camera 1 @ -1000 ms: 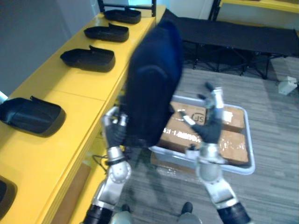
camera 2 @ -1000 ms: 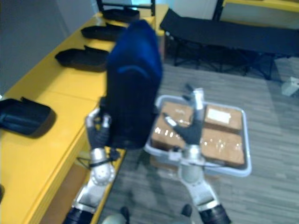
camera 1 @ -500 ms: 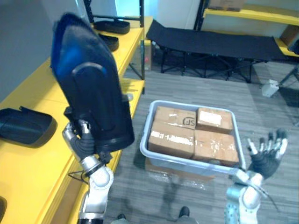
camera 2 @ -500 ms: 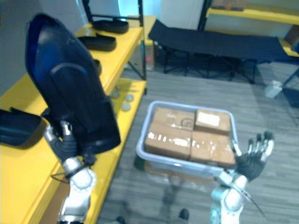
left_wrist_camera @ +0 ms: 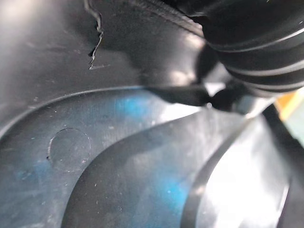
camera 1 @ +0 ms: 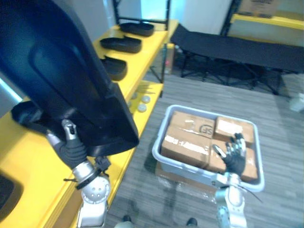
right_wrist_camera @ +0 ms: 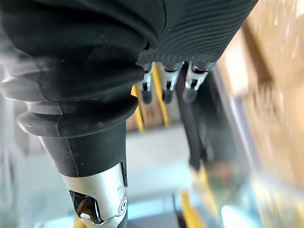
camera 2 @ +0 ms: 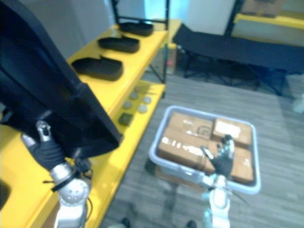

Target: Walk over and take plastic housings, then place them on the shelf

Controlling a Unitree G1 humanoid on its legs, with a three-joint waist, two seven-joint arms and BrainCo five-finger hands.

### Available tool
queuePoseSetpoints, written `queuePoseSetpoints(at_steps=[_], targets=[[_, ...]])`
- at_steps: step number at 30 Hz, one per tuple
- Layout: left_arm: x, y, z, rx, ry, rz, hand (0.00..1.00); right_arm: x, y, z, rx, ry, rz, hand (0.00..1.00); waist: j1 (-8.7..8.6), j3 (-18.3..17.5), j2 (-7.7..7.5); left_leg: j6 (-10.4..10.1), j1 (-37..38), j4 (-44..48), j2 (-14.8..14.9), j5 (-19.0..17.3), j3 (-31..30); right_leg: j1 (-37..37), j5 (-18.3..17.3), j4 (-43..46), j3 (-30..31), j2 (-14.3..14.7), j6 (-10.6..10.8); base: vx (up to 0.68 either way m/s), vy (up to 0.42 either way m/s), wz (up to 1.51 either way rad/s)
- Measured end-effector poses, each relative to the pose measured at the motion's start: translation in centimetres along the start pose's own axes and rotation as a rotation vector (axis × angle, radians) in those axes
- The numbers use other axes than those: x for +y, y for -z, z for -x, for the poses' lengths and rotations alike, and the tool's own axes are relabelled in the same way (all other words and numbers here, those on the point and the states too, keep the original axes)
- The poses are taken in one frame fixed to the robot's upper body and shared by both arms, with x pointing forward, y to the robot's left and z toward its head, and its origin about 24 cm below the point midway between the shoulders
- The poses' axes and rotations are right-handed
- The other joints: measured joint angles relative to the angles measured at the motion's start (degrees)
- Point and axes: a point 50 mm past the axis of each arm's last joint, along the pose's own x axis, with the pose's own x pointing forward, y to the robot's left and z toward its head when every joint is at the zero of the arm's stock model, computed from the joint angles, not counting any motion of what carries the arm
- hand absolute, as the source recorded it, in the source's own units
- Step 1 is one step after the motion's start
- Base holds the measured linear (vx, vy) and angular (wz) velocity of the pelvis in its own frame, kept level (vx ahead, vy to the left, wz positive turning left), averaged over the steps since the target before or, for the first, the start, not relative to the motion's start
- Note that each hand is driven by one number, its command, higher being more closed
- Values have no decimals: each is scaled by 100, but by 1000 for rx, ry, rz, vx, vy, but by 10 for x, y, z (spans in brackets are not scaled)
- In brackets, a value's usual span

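**Housing goes up to the shelf.** A long yellow shelf (camera 1: pixel 42 190) runs down the robot's left side, w/ a lower tier below the top deck. Raised over it is the housing (camera 1: pixel 61 80), a big black plastic shell. It is carried nearly upright and tipped toward the shelf, prob. so its bottom edge clears the shelf lip before it is laid flat.

In the bkgd a black cot (camera 1: pixel 237 45) stands on the floor, well apart from the work. Nearer, on the robot's right, a grey bin (camera 1: pixel 159 137) sits on a cardboard box w/ cardboard boxes (camera 1: pixel 187 140) packed tight inside.

Three other housings (camera 2: pixel 97 68) lie flat in a row along the far stretch of the top deck, spaced apart. One more shows partly behind the raised shell. That spacing suggests the carried piece is meant for a free stretch nearer the robot.

The left hand (camera 1: pixel 71 151) holds the housing by its lower rim, fingers clamped on the edge and taking the weight from underneath. The right hand (camera 1: pixel 233 156) hovers over the boxes w/ fingers spread wide and nothing in it, so it looks free to steady the shell if needed.

A few small round discs (camera 1: pixel 141 100) lie on the lower tier, btwn the shelf edge and the bin.
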Motion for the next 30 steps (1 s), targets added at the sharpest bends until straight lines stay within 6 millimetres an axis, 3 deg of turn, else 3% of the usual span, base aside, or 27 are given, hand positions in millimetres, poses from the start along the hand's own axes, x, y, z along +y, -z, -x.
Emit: queuePoseSetpoints(at_steps=[2,4,7,8,10,14,18,23,28,30], targets=[[12,-5,-5,-32,-40,-29,100,17,0,-6,-8,-72,-16,0,155,-1,1,12,-69,6,-44,39,-254,117,-2,0,-258,9,-4,-23,8,77],[32,-12,-10,-71,-112,-91,100,40,1,-12,-10,-172,-32,0,481,3,-16,16,-87,2,-117,70,-571,359,-12,0,-626,22,-20,-17,24,78],[59,-14,-12,-86,-175,-199,100,65,0,-15,-25,-274,-19,0,783,-12,-40,28,-150,7,-222,84,-940,564,-67,24,-988,25,-23,-16,30,74],[72,-16,-12,-89,-200,-253,100,77,0,-15,-32,-336,-15,0,979,-10,-76,19,-221,10,-267,100,-1100,606,-143,54,-1140,23,-22,-25,20,64],[86,-16,-9,-62,-244,-293,100,89,-1,-14,-46,-394,4,0,1157,-14,-83,5,-267,15,-286,121,-1256,634,-191,135,-1277,29,-43,-23,15,46],[105,-20,-3,-57,-328,-307,100,104,-3,-13,-61,-459,32,0,1334,-31,-131,0,-265,90,-298,105,-1347,704,-303,237,-1294,22,-98,-15,11,17],[103,-31,-6,-124,-300,-286,100,107,1,-13,-21,-474,53,0,1309,-34,-156,-5,-259,234,-291,15,-1277,679,-528,360,-1195,-35,-58,-40,3,-15],[99,-34,-10,-149,-285,-267,100,97,7,-9,36,-472,96,0,1194,14,-99,13,-317,344,-230,-55,-1164,602,-631,400,-1078,-21,-14,-49,2,-12],[88,-34,-12,-162,-258,-223,100,87,5,-6,36,-467,88,0,1122,104,-194,-12,-511,94,-254,138,-1195,400,-631,535,-1101,-73,-26,5,10,18],[80,-35,-14,-182,-231,-182,100,83,2,-8,15,-478,90,0,1018,100,-180,15,-569,98,-303,220,-1307,347,-688,806,-831,-140,-120,52,64,56]])
